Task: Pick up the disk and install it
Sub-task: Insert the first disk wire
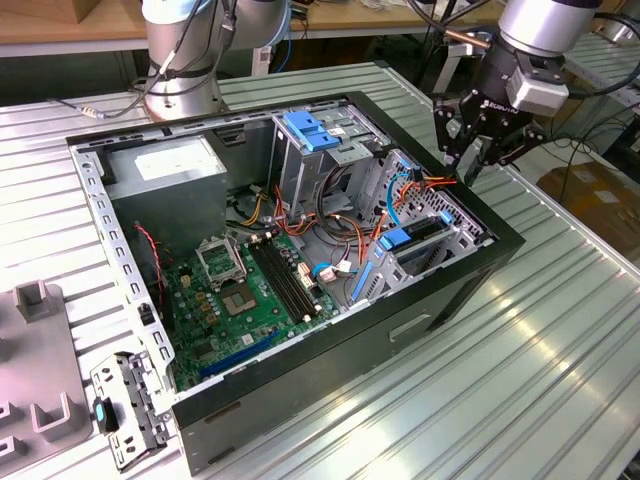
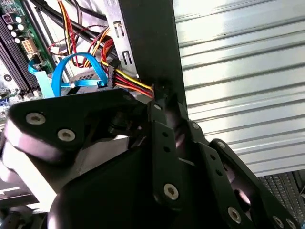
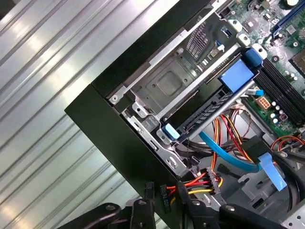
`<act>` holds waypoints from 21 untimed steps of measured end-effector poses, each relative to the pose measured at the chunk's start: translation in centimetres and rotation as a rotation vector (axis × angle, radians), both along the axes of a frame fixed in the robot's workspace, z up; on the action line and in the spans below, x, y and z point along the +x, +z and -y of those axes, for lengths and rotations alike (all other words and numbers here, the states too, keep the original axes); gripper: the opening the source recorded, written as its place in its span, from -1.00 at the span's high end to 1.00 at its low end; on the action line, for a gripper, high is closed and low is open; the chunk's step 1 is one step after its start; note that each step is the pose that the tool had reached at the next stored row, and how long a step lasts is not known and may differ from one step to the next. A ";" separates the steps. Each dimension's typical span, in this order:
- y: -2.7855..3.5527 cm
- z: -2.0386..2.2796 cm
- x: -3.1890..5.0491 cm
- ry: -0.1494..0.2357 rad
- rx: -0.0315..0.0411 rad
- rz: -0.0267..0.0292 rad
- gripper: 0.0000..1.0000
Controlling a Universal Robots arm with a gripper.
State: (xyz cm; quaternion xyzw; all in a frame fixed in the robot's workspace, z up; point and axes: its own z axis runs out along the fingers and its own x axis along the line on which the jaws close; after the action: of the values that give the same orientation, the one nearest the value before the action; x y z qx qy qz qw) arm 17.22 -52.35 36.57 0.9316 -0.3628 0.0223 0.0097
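Disk (image 1: 428, 230) sits in the drive cage (image 1: 465, 215) by the case (image 1: 440, 300) rim, so probably the seating step. Hand (image 1: 470, 170) hovers just above, partly open, can't tell if closing. Mind the cables (image 1: 425, 185) nearby.

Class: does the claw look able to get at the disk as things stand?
Probably yes: the disk lies uncovered at the top of its drive cage, with the claw hovering close above the case wall beside it. The coloured cables between them might snag.

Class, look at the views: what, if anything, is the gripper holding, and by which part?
Nothing yet. The gripper sits at the rim of the computer case beside the red-and-yellow cable plug, but whether it is closing cannot be told.
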 end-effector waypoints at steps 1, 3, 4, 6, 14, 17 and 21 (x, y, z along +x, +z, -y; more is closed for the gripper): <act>0.37 0.00 0.00 0.000 -0.0001 0.0000 0.66; 1.13 0.00 -0.49 -0.023 0.0000 0.0000 0.66; 1.02 0.00 -0.64 -0.051 0.0000 0.0000 0.66; 1.00 0.00 -1.49 -0.063 0.0000 0.0000 0.66; 0.95 0.00 -1.62 -0.158 -0.0001 0.0000 0.66; 0.93 0.00 -2.03 -0.166 0.0001 -0.0001 0.66; 0.92 0.00 -2.33 -0.217 -0.0001 0.0000 0.66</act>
State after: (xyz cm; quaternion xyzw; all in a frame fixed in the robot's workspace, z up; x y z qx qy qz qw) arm 14.89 -52.35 37.50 0.8868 -0.4614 0.0211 0.0121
